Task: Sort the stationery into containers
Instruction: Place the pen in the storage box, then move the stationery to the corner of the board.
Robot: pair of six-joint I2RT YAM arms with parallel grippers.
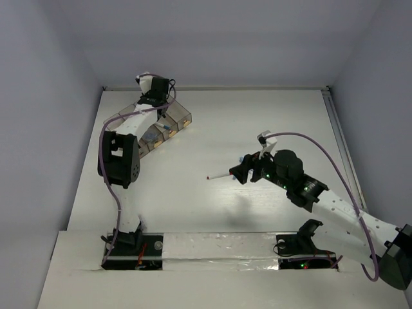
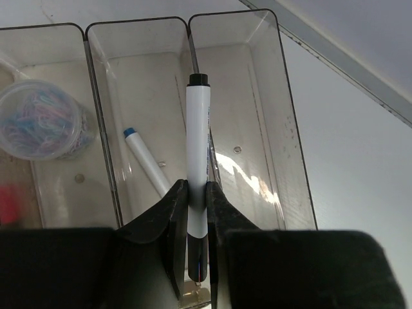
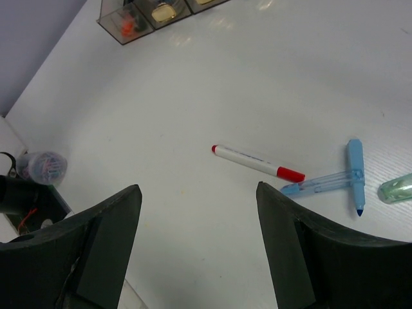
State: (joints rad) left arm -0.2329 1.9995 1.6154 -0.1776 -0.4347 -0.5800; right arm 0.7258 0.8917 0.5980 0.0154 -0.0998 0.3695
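Left gripper [image 2: 196,196] (clamping a black-tipped pen [image 2: 196,129]) hangs over the bins [image 2: 254,90].

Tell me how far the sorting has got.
Done: a blue-tipped pen and a tub of clips sit in the bins. In hand: the left gripper is shut on a black-capped pen above them. Remaining: a red-tipped pen and two blue pens lie on the table below the open right gripper.

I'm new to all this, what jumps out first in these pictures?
The left gripper pinches a white pen with a black cap, holding it over the clear bins at the far left of the table. The right gripper hangs open above a red-tipped pen lying on the white table.
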